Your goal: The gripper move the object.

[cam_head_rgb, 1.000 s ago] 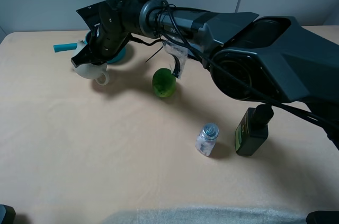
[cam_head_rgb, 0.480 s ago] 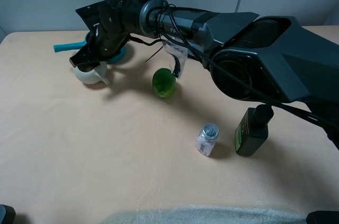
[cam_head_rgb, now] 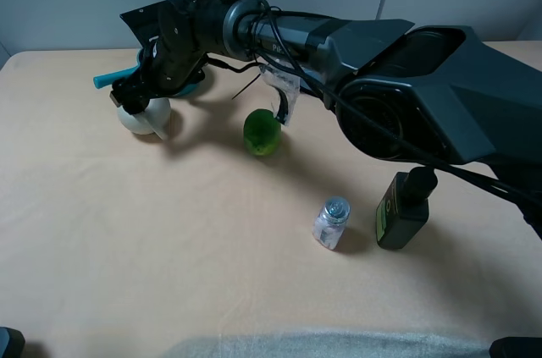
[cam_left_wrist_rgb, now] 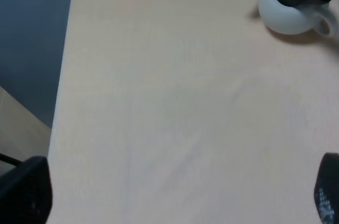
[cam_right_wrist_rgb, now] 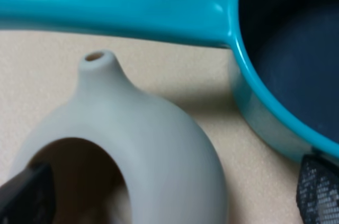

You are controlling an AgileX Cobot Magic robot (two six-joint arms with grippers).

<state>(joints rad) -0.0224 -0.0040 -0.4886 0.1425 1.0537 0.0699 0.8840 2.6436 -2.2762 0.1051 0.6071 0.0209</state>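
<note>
The cream pitcher [cam_head_rgb: 142,116] stands on the table at the far left, in front of the teal saucepan. My right gripper [cam_head_rgb: 134,96] has reached across and sits right over it. In the right wrist view the pitcher [cam_right_wrist_rgb: 148,144] fills the lower half. The right gripper [cam_right_wrist_rgb: 169,192] is open, with one finger [cam_right_wrist_rgb: 26,192] inside the dark mouth and the other finger [cam_right_wrist_rgb: 318,187] well clear of the wall, beside the saucepan. My left gripper [cam_left_wrist_rgb: 175,203] is open and empty over bare table. The pitcher also shows far off in the left wrist view [cam_left_wrist_rgb: 288,12].
The teal saucepan [cam_head_rgb: 106,79] lies just behind the pitcher, its handle pointing left; its rim [cam_right_wrist_rgb: 249,38] is close to the right gripper's finger. A green fruit [cam_head_rgb: 262,132], a small clear bottle [cam_head_rgb: 331,223] and a dark bottle with a green label [cam_head_rgb: 402,210] stand to the right.
The pitcher, held tilted a second ago, has been tipped back upright and now rests on the table. The right gripper has hardly moved.
</note>
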